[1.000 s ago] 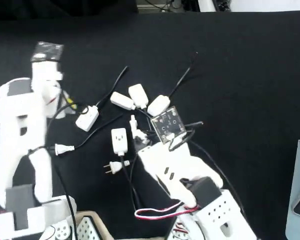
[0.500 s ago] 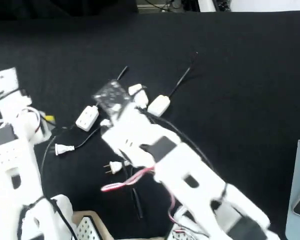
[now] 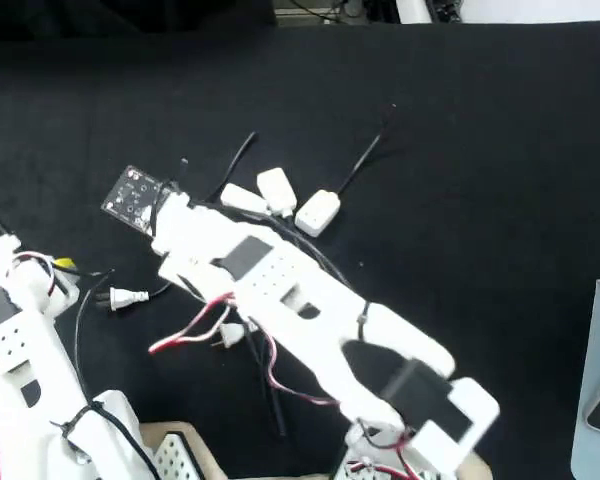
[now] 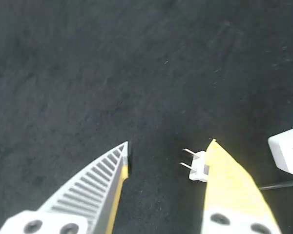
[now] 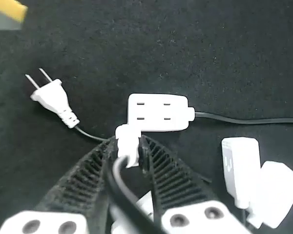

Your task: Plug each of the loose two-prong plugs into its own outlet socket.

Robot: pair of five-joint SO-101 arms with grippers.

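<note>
Carrying out the insertion step for one plug. Clenching the right gripper (image 5: 128, 140) on the body of a white two-prong plug (image 5: 128, 153), with the cord trailing back between the fingers. Holding that plug just beside one long edge of a white outlet socket (image 5: 158, 113), lying flat on the black table (image 5: 210, 39) and showing two slot pairs on its face. Hiding the prongs, so leaving contact with the slots undetermined. Hanging the left gripper (image 4: 169, 144) low over the table, released and grasping nothing, with a second loose plug (image 4: 198, 165) just beside the yellow finger (image 4: 229, 190). Judging the next move as follows: lining the prongs up square with one slot pair, then pushing straight in, guarding against sliding the light socket away.
</note>
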